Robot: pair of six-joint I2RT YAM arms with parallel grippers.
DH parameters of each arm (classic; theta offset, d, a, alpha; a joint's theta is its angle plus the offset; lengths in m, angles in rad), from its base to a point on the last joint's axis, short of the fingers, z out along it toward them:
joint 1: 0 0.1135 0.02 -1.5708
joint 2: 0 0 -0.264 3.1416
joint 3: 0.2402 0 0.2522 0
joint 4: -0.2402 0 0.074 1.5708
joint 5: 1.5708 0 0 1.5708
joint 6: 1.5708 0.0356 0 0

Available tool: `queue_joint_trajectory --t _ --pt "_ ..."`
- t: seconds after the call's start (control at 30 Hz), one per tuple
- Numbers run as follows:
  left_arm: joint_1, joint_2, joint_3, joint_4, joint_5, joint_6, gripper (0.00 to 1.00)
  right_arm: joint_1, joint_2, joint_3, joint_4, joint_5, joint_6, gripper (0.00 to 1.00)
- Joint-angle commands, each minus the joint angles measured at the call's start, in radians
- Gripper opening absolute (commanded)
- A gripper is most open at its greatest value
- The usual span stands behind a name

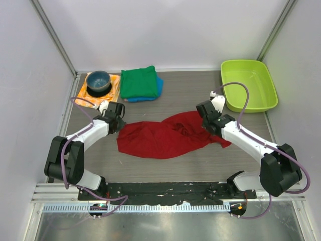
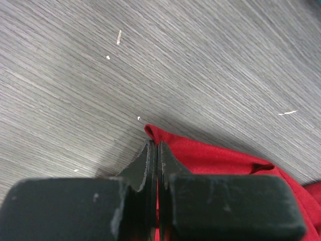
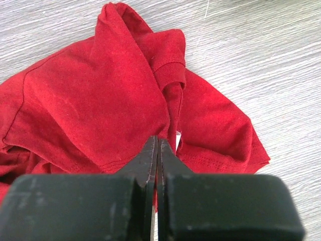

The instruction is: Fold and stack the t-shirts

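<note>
**Jaws closed on both ends of the dark red t-shirt [image 1: 165,138]**

Jaws of the left gripper [image 2: 153,145] are pressed fully together, and a thin strip of red fabric shows between the pads. They hold the shirt at its left corner, where a small folded tip of cloth pokes out just past the fingertips onto the bare table [image 1: 190,85]. The right gripper [image 3: 157,140] is also closed tight. Its tips meet on the hem at the shirt's right end, just below a sleeve cuff, and red shows in the slit between the fingers.

The shirt lies crumpled and bunched across the middle of the table between the two arms, with one part spreading out beyond the right gripper towards the near right. The green t-shirt [image 1: 139,82] sits folded at the back, on top of the blue t-shirt [image 1: 159,86], of which only an edge shows. Beside them to the left, a bowl [image 1: 98,82] rests on an orange checked cloth [image 1: 114,93]. A lime-green tub [image 1: 241,63] stands at the back right.

How much fabric each grip has caught is hidden behind the finger bodies. The left wrist view cuts off most of the shirt.
</note>
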Motion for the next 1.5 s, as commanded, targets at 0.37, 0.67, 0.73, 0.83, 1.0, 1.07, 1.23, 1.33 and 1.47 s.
queue_joint_trajectory --t 0.37,0.67,0.73,0.83,1.0,1.07,1.23,1.33,1.47 --pt "0.001 -0.239 0.247 -0.147 0.087 0.053 0.0 -0.003 -0.179 0.349 0.015 -0.036 -0.128 0.01" --pt "0.001 -0.509 0.48 -0.206 0.211 0.203 0.0 -0.006 -0.32 0.683 -0.022 -0.247 -0.327 0.01" --pt "0.001 -0.59 0.529 -0.192 0.26 0.226 0.0 -0.005 -0.346 0.74 -0.03 -0.33 -0.35 0.01" --pt "0.001 -0.673 0.611 -0.16 0.315 0.263 0.0 -0.005 -0.381 0.857 -0.016 -0.473 -0.392 0.01" --pt "0.001 -0.739 0.782 -0.141 0.414 0.306 0.0 -0.005 -0.364 1.15 -0.053 -0.717 -0.395 0.01" --pt "0.001 -0.759 0.866 -0.157 0.449 0.304 0.0 -0.006 -0.366 1.26 -0.044 -0.798 -0.37 0.01" --pt "0.001 -0.767 1.023 -0.172 0.489 0.301 0.0 -0.051 -0.332 1.471 -0.038 -0.854 -0.307 0.01" --pt "0.001 -0.739 1.097 -0.177 0.518 0.292 0.0 -0.088 -0.306 1.548 -0.024 -0.872 -0.272 0.01" --pt "0.001 -0.701 1.134 -0.169 0.523 0.289 0.0 -0.12 -0.279 1.534 -0.022 -0.855 -0.264 0.01"
